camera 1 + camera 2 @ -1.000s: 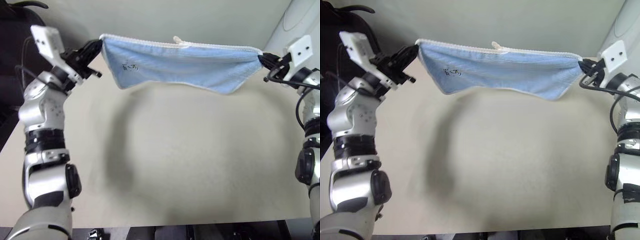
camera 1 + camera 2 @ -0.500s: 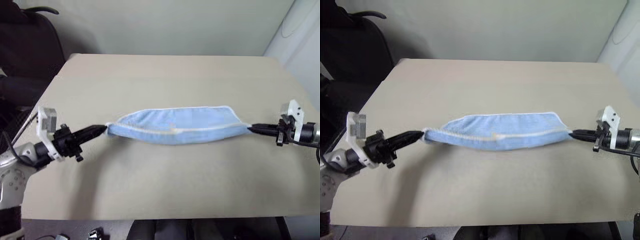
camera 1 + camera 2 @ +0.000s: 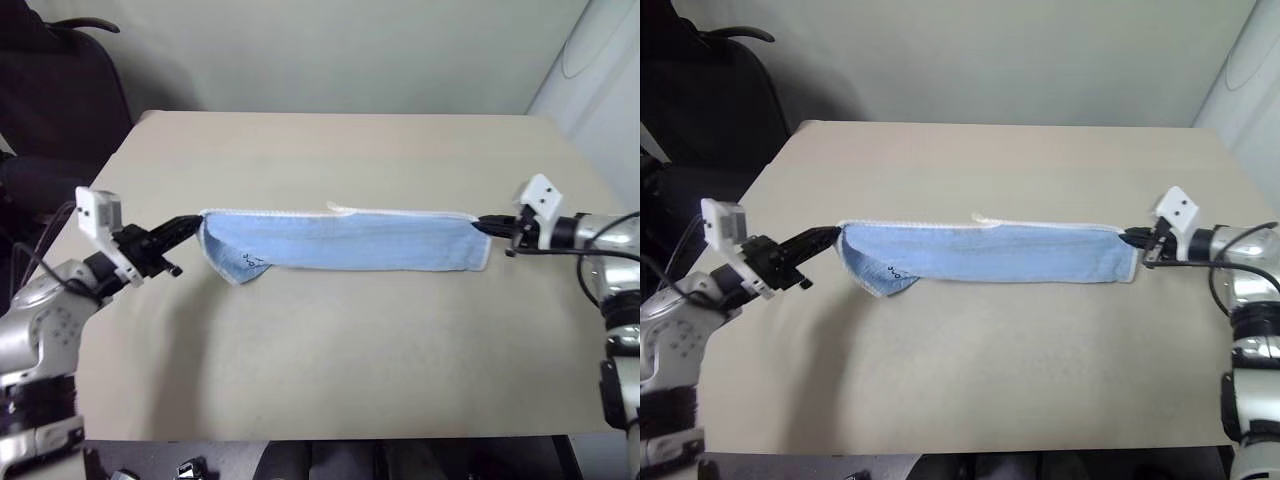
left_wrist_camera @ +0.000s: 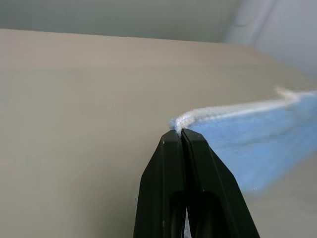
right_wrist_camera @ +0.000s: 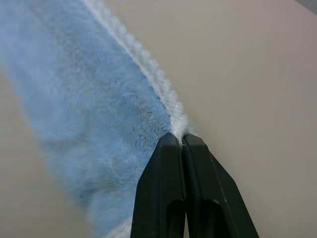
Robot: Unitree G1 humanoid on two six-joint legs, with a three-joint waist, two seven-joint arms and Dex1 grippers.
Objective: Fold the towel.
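Stretching across the middle of the bench (image 3: 330, 350), the towel (image 3: 350, 243) hangs taut between two tools, its lower part resting on the bench top. At one end, the left tool (image 3: 192, 225) pinches the towel's left corner, both black fingers pressed together on the white edging; the left wrist view shows the stitched corner caught right at the fingertips (image 4: 179, 139). At the towel's opposite end, the right tool (image 3: 483, 225) is likewise clamped on the right corner, with the edging squeezed between its tips in the right wrist view.

Holding both upper corners well apart likely keeps the cloth flat and straight, so that it can be laid down as a tidy band without bunching; this reads as the lay-down stage of a fold, with the corners not yet released.

Seen from the head views, the towel is light blue terry with a white stitched border along its far edge, where a short white loop (image 3: 338, 208) stands up near the middle. Below the left corner a rounded flap droops toward the robot, carrying a small dark embroidered mark (image 3: 248, 262). Beyond the towel lies the rest of the tan bench.
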